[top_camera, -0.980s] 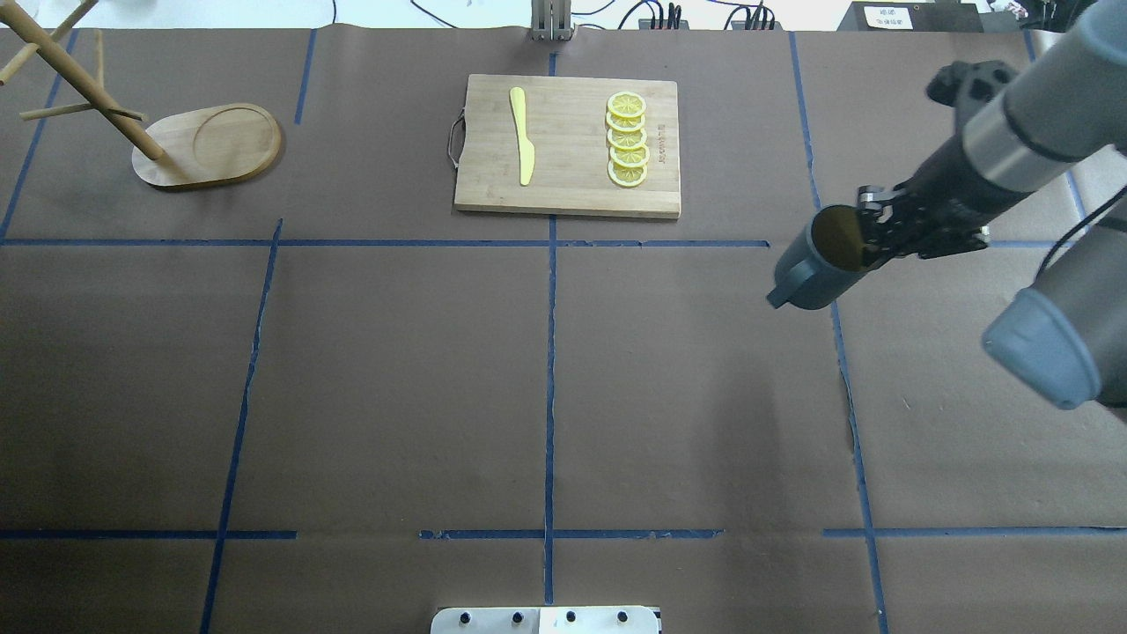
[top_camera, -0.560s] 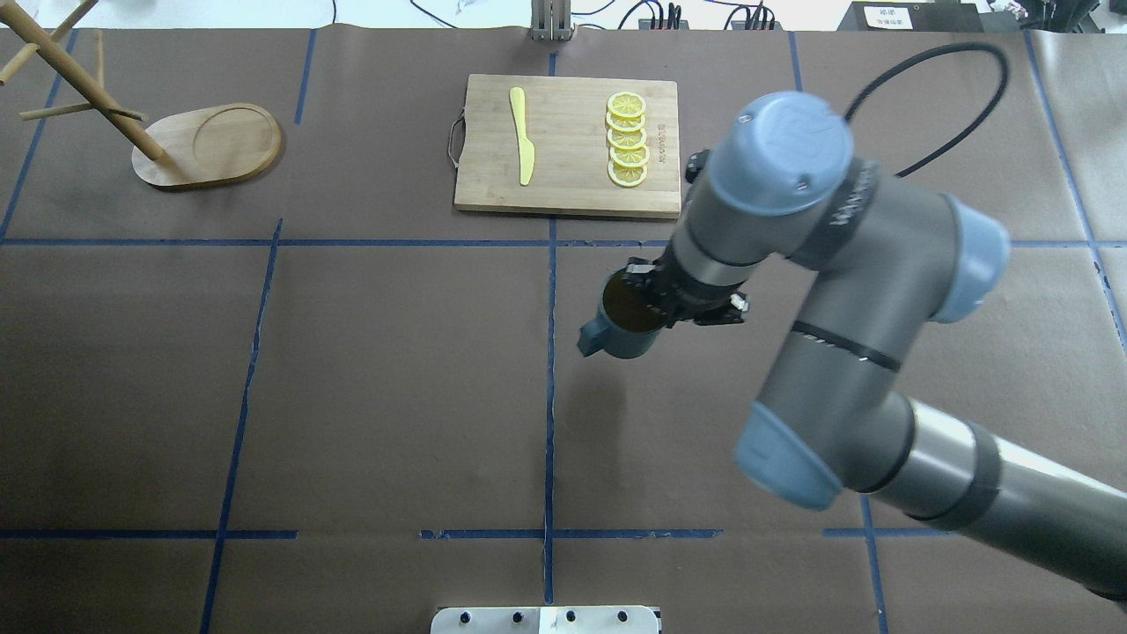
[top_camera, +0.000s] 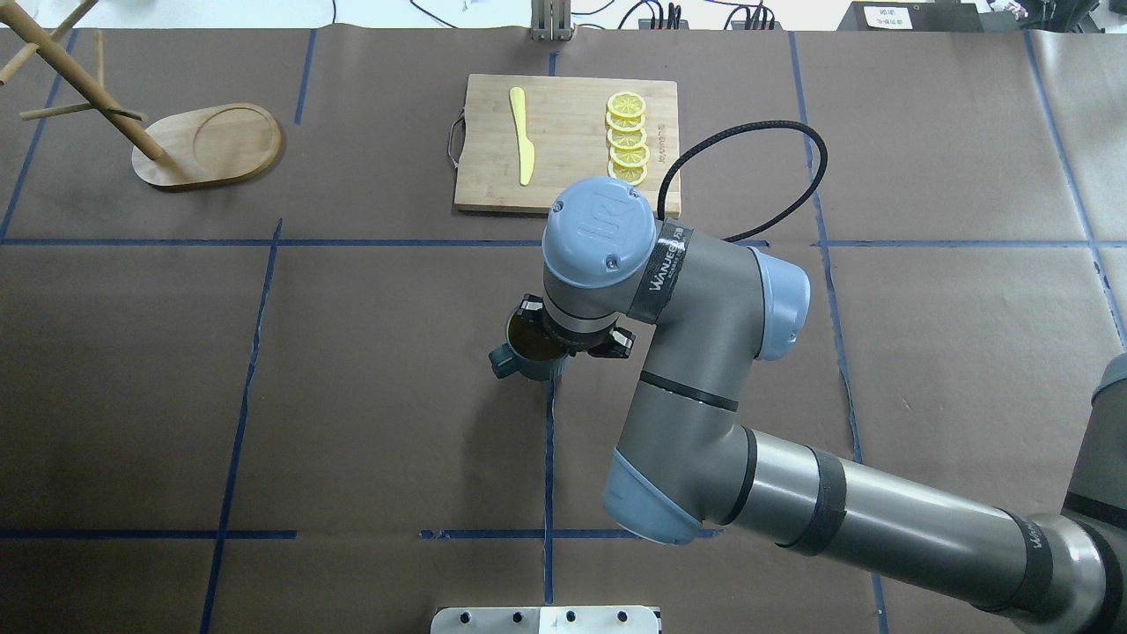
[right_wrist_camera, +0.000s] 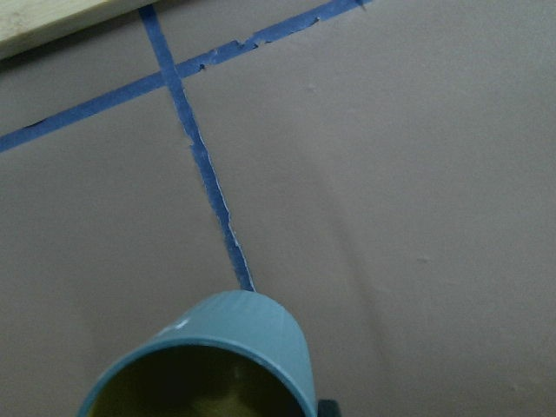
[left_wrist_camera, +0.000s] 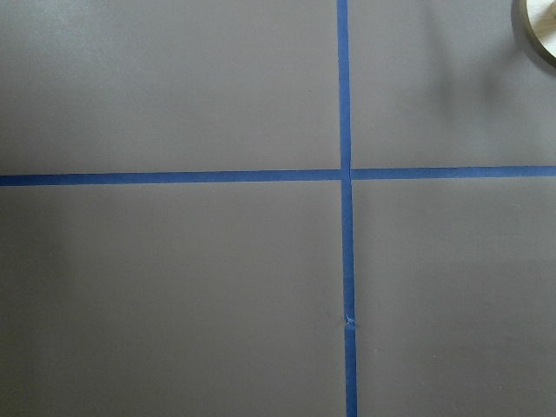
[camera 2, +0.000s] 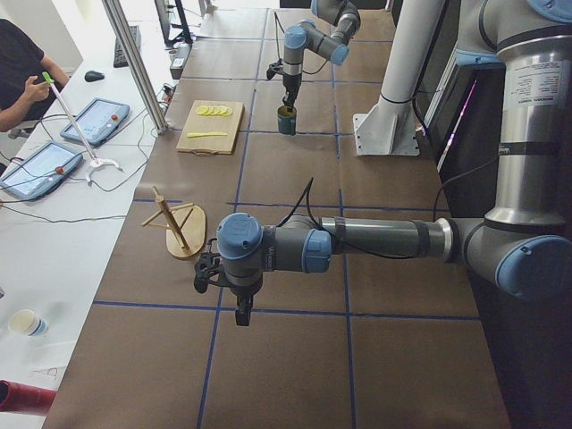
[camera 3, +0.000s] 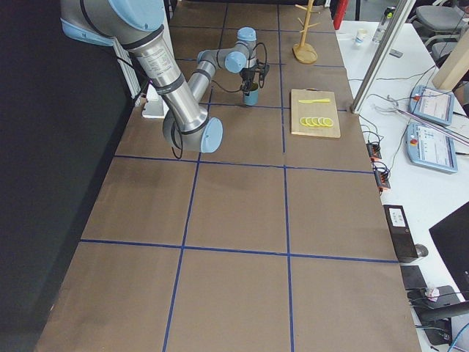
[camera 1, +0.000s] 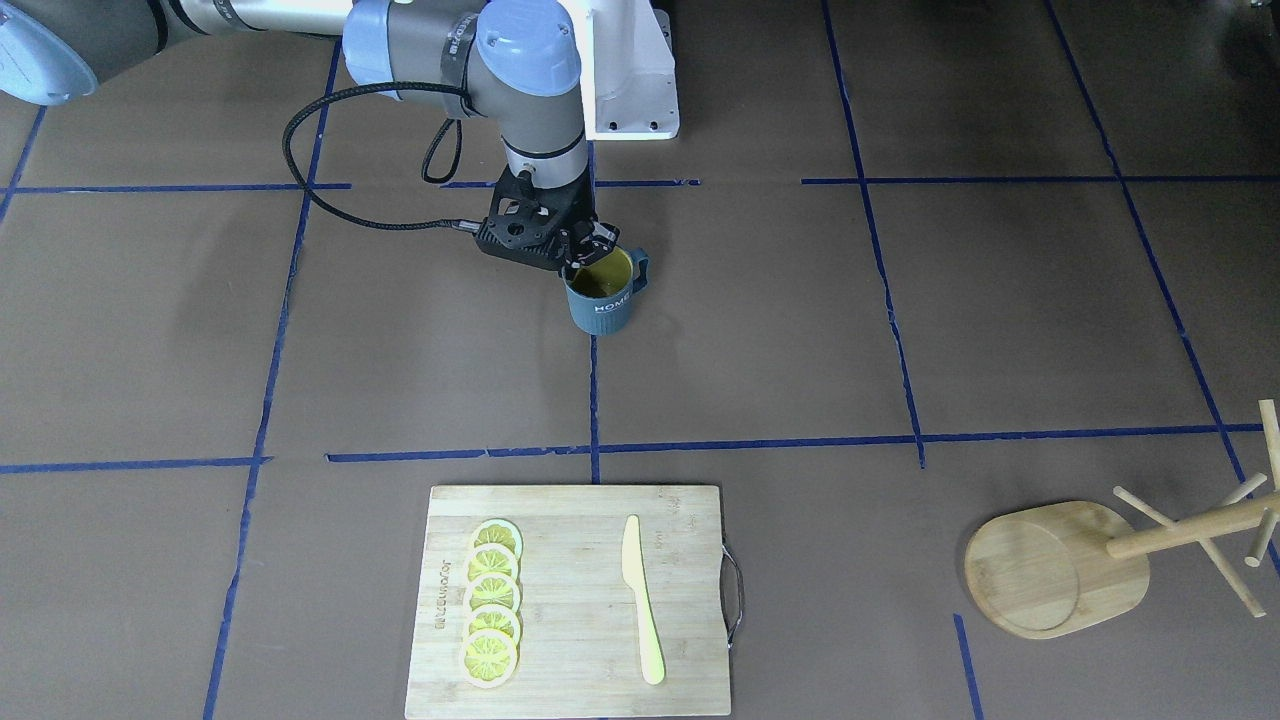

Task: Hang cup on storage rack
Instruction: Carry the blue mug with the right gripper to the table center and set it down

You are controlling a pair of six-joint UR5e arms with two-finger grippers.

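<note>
The cup [top_camera: 526, 356] is a dark blue-grey mug with a yellow-green inside and "HOME" on its side [camera 1: 601, 299]. It stands upright at the table's centre line with its handle toward the left of the overhead view. My right gripper [camera 1: 583, 259] is shut on its rim from above. The cup's rim fills the bottom of the right wrist view [right_wrist_camera: 217, 356]. I cannot tell whether it touches the table. The storage rack [top_camera: 209, 146], a bamboo mug tree, stands far off at the back left [camera 1: 1050, 570]. My left gripper [camera 2: 241, 313] hangs over bare table near the rack; I cannot tell if it is open.
A bamboo cutting board [top_camera: 568, 145] with a yellow knife [top_camera: 522, 136] and several lemon slices [top_camera: 627, 141] lies at the back centre, just beyond the right arm. Blue tape lines cross the brown table. The left wrist view shows an edge of the rack base [left_wrist_camera: 540, 35].
My right arm has carried the cup from the right side of the table leftward to the centre line and nearer the robot. The rack and board have not moved.
</note>
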